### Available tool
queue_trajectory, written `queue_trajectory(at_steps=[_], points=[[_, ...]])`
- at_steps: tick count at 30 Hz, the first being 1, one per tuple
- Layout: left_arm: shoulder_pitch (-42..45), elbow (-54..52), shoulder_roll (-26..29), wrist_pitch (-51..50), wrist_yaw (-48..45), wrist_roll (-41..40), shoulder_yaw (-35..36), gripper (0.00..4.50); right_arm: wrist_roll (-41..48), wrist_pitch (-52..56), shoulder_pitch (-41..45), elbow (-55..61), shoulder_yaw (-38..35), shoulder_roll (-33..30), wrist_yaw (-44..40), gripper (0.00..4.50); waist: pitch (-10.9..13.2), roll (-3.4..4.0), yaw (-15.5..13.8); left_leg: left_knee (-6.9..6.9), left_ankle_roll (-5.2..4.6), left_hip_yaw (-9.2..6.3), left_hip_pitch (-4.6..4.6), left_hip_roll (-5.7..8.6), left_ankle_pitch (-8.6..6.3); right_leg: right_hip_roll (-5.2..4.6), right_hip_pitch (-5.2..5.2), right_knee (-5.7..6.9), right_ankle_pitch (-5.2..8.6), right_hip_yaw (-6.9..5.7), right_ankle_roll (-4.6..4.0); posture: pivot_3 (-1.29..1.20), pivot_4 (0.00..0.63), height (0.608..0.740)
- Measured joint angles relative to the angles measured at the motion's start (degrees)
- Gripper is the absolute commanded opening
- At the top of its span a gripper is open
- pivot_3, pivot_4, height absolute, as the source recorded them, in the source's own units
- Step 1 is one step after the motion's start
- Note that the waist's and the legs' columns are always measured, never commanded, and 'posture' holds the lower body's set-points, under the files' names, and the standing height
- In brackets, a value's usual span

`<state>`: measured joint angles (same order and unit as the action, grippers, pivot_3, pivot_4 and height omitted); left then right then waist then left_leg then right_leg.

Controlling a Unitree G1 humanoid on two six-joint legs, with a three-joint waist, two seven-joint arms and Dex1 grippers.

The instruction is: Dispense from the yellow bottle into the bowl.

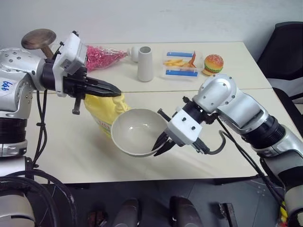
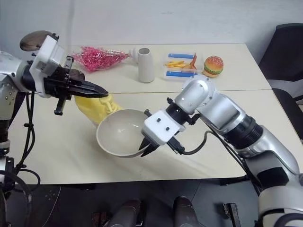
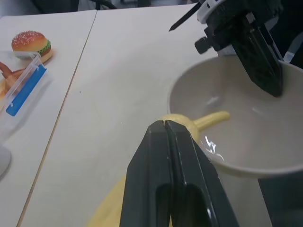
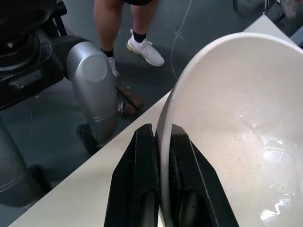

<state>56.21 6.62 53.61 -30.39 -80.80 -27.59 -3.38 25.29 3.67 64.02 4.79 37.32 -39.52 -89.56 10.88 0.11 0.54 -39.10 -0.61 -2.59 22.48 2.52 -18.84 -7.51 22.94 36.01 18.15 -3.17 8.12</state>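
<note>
On the pale beige counter (image 1: 199, 104), the right hand (image 1: 161, 145) pinches the near rim of the round off-white bowl (image 1: 137, 132), tilting it toward the large yellow plastic bottle (image 1: 105, 111). The left hand (image 1: 111, 90), fingers pressed together, sits over the bottle's top. A white cylindrical vase (image 1: 145, 64) stands well behind.

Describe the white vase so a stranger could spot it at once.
Look to the far half of the pale table, past the seam across it. There the white vase stands upright between the pink shreds and the clear food box. It is the lone plain, open-topped white cylinder.
</note>
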Motion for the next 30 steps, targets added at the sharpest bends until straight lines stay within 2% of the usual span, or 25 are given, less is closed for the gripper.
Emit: queue_trajectory(at_steps=[8, 12, 18, 20, 23, 27, 30], points=[[0.08, -1.9, -0.08, -0.18, 0.68, -0.01, 0.52, 0.02, 1.45, 5.29, 0.91, -0.18, -0.02, -1.29, 0.01, 0.0, 0.0, 0.0, 0.4, 0.0, 0.0, -0.02, 0.0, 0.0, 0.0, 0.0, 0.0, 0.03, 0.0, -0.01, 0.0, 0.0, 0.15, 0.74], [-0.24, -2.46, -0.57, 0.42, 0.77, 0.13, 0.51, 0.02, 0.24, 11.21, 0.91, 0.76, -0.26, -1.67, 0.04, 0.0, 0.0, 0.0, 0.58, 0.0, 0.0, -0.02, 0.0, 0.0, 0.0, -0.01, 0.01, 0.03, 0.0, -0.01, 0.0, 0.0, 0.15, 0.74], [-0.29, -3.32, -0.91, 0.56, 0.84, 0.6, 0.51, 0.02, 1.13, 20.81, 0.83, 5.89, -2.77, -7.62, 0.34, 0.0, 0.0, 0.0, 0.62, 0.0, 0.0, -0.03, 0.03, 0.02, 0.0, -0.03, 0.02, 0.03, 0.0, -0.01, 0.0, 0.0, 0.15, 0.74], [-0.29, -3.31, -1.1, 0.71, 0.85, 0.87, 0.5, 0.02, 1.26, 26.41, 0.34, 8.09, -4.26, -7.98, 1.42, 0.0, 0.0, 0.0, 0.7, 0.01, 0.0, -0.03, 0.03, 0.01, 0.0, -0.03, 0.02, 0.03, 0.0, -0.01, 0.0, 0.0, 0.15, 0.74], [-0.29, -3.2, -1.23, 1.66, 0.53, 1.14, 0.48, 0.02, 0.66, 32.8, -3.23, 12.53, -7.52, -7.36, 8.17, 0.0, 0.0, 0.0, 0.76, 0.02, 0.0, -0.03, 0.03, 0.02, 0.0, -0.05, 0.03, 0.05, 0.0, 0.0, 0.0, 0.0, 0.15, 0.74], [-0.28, -2.06, -1.26, 2.39, -0.61, 1.61, 0.25, 0.02, 0.33, 35.15, -6.1, 15.57, -10.1, -6.21, 12.4, 0.0, 0.0, 0.0, 0.83, 0.02, 0.0, 0.0, 0.05, 0.04, 0.0, -0.05, 0.07, 0.07, 0.0, 0.01, 0.0, 0.0, 0.15, 0.74], [-0.06, -1.03, -1.21, 3.33, -1.51, 2.19, 0.22, 0.02, -0.41, 28.8, -7.79, 15.87, -12.39, -2.93, 12.66, 0.0, -0.01, -0.01, 0.92, 0.02, 0.0, 0.02, 0.04, 0.05, 0.0, -0.04, 0.07, 0.09, 0.0, 0.02, 0.0, 0.0, 0.15, 0.74]])
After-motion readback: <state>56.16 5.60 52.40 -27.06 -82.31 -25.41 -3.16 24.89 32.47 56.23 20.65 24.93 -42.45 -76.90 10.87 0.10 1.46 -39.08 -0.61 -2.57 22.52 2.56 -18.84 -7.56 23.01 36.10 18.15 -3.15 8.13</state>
